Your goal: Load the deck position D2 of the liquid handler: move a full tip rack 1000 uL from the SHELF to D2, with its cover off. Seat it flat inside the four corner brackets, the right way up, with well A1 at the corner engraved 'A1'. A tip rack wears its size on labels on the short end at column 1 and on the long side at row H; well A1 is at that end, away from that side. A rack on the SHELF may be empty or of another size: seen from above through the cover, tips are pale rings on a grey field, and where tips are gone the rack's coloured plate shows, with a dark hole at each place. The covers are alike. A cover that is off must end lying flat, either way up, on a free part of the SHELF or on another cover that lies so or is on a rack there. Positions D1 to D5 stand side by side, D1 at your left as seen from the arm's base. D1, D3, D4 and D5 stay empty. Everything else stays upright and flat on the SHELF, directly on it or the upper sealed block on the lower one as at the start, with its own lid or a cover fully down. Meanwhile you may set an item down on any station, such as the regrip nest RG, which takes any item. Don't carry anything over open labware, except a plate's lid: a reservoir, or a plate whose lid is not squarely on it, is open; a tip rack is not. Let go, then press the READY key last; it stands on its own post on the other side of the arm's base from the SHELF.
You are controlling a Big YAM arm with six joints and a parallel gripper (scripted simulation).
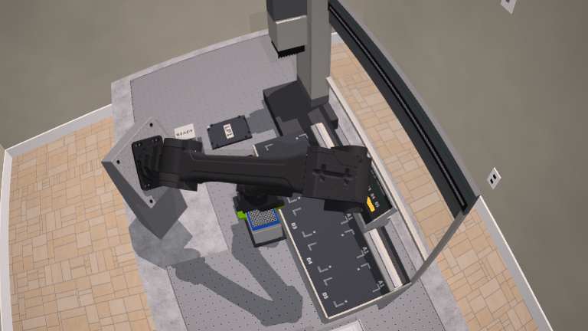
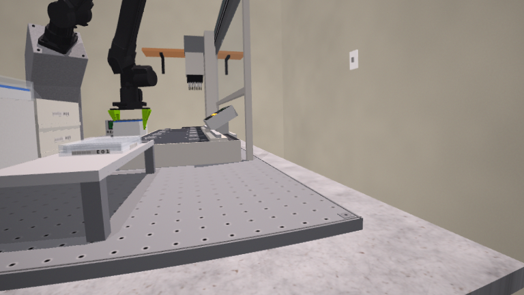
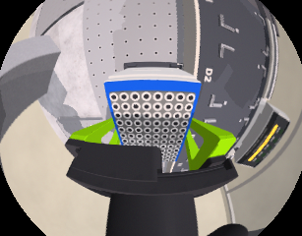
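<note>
An uncovered tip rack (image 1: 262, 217) (image 2: 128, 128) (image 3: 152, 86) with a blue plate and pale tip rings stands upright on a dark-based station beside the deck (image 1: 325, 240) (image 3: 244, 61). Its size label cannot be read. My gripper (image 1: 260, 211) (image 2: 130, 123) (image 3: 151, 117) points down, its green fingers against the rack's two long sides near the top; it looks shut on the rack. The D2 label (image 3: 208, 75) shows right of the rack in the wrist view; the arm hides D2 in the top view. The shelf (image 2: 57, 166) is partly in view.
On the shelf are a clear plate (image 2: 100, 147) marked E01, two stacked pale blocks (image 2: 57, 114) and a covered rack (image 2: 15, 92) at the left edge. Station LP1 (image 1: 219, 136) and the READY sign (image 1: 184, 131) are beyond the arm. A tilted display (image 2: 224, 117) (image 3: 263, 140) borders the deck.
</note>
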